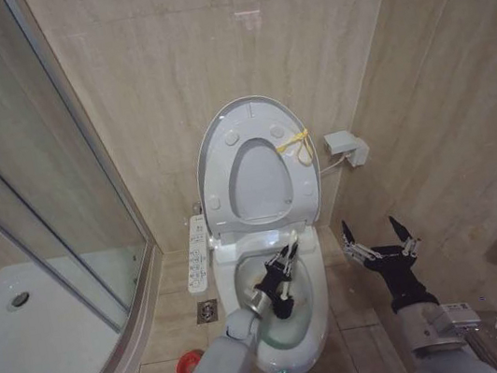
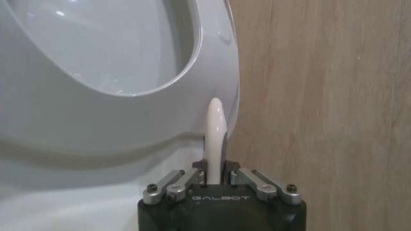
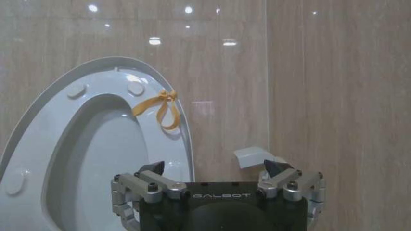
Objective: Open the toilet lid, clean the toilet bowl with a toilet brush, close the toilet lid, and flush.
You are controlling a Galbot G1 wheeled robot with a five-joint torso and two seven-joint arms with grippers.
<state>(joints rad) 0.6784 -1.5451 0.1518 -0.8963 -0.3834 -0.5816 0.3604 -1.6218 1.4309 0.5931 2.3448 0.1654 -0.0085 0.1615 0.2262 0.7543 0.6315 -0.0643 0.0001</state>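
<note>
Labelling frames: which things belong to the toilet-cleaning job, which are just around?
Job: lid, raised; bowl; brush in left claw over bowl; red cup; right claw, open, beside the toilet.
Around: shower tray; glass door; wall box; floor drain.

**Beige tiled bathroom with corner shower**

Glossy beige marble-look wall tiles (image 1: pixel 162 58) catch ceiling lights. A curved glass shower enclosure (image 1: pixel 30 183) stands over a white shower tray (image 1: pixel 28 344). The floor tiles (image 1: pixel 170 317) hold a small drain (image 1: pixel 208 311). A white wall box (image 1: pixel 344 147) is mounted low.

Head camera looks down; both wrist cameras closely share the toilet lid (image 3: pixel 96 144).
</note>
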